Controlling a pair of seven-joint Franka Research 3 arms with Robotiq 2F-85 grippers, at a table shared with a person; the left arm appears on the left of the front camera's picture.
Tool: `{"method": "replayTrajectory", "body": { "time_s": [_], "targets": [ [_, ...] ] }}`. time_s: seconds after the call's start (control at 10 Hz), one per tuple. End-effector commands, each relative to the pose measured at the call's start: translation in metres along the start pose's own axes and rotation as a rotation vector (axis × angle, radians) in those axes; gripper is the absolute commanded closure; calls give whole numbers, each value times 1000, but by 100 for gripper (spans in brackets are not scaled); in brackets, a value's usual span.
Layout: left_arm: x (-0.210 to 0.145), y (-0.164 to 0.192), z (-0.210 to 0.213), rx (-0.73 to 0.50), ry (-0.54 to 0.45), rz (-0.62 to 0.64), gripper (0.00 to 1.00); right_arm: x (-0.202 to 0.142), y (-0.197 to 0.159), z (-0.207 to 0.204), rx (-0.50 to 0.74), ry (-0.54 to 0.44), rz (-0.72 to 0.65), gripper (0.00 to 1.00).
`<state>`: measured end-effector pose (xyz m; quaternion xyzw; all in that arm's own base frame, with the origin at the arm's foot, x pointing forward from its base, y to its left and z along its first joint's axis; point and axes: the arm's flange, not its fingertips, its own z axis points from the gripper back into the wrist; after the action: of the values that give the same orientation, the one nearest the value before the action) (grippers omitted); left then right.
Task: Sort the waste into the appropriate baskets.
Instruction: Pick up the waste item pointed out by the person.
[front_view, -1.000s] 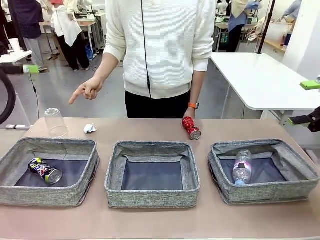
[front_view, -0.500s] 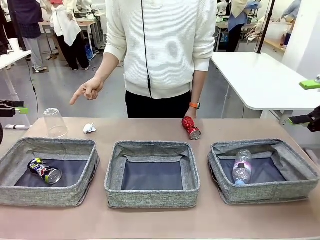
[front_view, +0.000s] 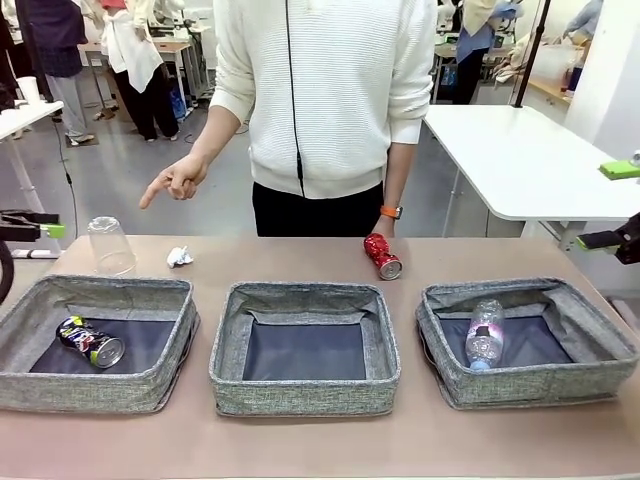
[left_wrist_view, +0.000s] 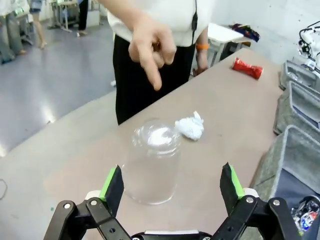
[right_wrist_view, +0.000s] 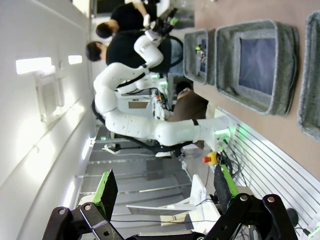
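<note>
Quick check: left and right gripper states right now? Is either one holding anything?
Left gripper: open, holding nothing, jaws facing the clear plastic cup.
Right gripper: open, holding nothing.

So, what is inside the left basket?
A black, colourfully printed can lies on its side on the dark bottom of the left basket. The near wall covers the front strip of that bottom, so it cannot be checked.
</note>
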<state>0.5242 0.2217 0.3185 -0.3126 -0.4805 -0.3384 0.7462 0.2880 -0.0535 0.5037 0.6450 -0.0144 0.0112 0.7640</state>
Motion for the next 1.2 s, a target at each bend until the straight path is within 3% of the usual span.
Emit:
{"method": "replayTrajectory", "body": {
  "time_s": [0.0, 0.7, 0.9, 1.1],
  "targets": [
    [6, 21, -4, -39, 40, 2, 0, 1, 4, 2, 15, 1, 18, 0],
    [16, 74, -61, -103, 226, -14, 0, 1, 4, 2, 15, 1, 18, 0],
    [2, 74, -83, -147, 260, -53, 0, 1, 4, 2, 15, 1, 18, 0],
    [-6, 73, -102, -193, 232, -90, 0, 1, 4, 2, 15, 1, 18, 0]
  ]
}}
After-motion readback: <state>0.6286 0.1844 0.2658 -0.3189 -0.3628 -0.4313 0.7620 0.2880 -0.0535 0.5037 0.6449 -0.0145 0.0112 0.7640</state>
